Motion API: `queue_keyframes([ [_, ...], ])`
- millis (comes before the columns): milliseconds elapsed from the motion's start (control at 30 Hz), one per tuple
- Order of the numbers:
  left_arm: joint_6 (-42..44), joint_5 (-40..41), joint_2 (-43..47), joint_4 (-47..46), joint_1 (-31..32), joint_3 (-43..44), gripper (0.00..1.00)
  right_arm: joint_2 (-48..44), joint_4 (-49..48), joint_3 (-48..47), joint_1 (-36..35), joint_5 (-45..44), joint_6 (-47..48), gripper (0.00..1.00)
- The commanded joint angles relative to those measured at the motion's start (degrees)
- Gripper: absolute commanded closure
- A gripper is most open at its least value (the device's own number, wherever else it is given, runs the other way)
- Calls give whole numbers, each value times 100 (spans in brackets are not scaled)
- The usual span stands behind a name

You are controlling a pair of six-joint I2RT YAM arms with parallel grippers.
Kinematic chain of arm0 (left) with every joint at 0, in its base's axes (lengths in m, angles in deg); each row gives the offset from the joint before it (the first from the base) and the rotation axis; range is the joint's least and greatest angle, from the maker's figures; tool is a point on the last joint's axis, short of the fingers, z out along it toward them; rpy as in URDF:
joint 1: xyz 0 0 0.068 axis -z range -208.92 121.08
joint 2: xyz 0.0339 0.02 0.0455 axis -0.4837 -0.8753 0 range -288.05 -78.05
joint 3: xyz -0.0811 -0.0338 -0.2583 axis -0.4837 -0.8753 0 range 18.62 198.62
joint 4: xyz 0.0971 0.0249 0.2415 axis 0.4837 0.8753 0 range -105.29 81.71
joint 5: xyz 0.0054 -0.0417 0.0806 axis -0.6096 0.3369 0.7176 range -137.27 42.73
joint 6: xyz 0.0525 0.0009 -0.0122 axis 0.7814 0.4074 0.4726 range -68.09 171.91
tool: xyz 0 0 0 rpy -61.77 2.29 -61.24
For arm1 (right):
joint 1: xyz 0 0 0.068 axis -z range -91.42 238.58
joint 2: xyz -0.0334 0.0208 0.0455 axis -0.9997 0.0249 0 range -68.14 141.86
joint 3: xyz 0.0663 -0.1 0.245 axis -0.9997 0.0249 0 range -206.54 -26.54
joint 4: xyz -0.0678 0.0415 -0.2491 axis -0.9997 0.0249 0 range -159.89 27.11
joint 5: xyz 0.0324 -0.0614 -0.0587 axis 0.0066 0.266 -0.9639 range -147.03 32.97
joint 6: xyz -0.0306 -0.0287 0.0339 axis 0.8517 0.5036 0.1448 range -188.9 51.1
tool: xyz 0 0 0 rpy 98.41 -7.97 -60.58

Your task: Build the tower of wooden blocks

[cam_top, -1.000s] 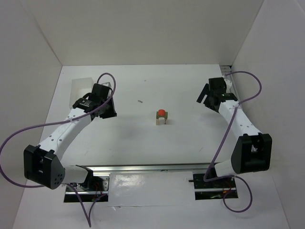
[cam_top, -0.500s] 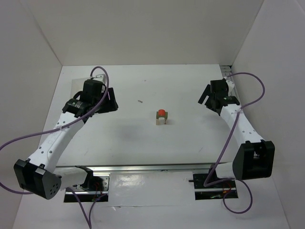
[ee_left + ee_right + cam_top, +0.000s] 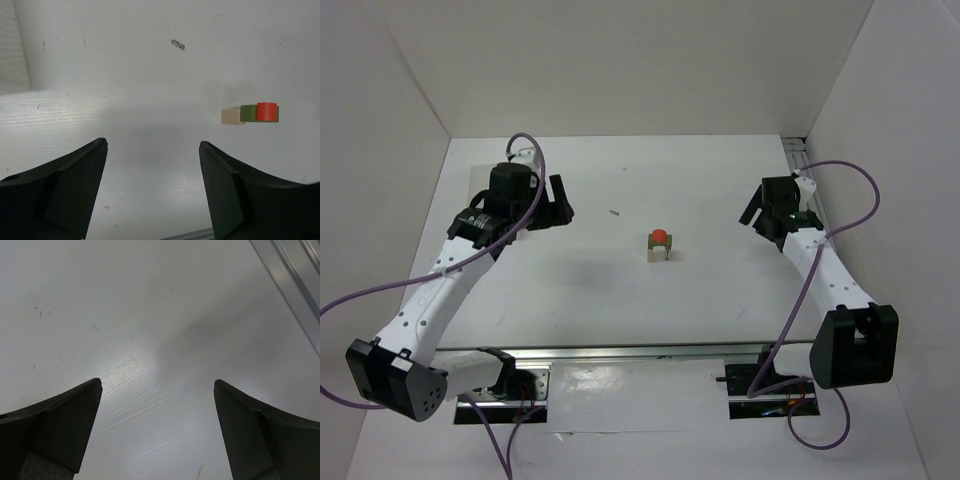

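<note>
Both my left gripper (image 3: 152, 145) and right gripper (image 3: 157, 382) hang spread and empty, presumably to avoid nudging the small tan-and-green, red-topped wood block tower (image 3: 255, 113) standing well ahead-right of the left one.

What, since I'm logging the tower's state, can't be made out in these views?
- Tower, top view: too small to count its blocks.
- Tower, left wrist view: the red piece covers what supports it.
- Right wrist view: tower outside the frame.
- White box, left wrist view: cut off by the left edge.
</note>
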Motion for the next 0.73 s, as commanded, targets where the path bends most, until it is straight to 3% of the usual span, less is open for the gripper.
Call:
queue_keyframes([
  [0, 111, -64, 283, -471, -33, 46, 13, -204, -305, 70, 36, -182, -109, 0],
  [700, 226, 454, 767, -418, -33, -340, 12, 130, -420, 141, 36, -402, -162, 0],
])
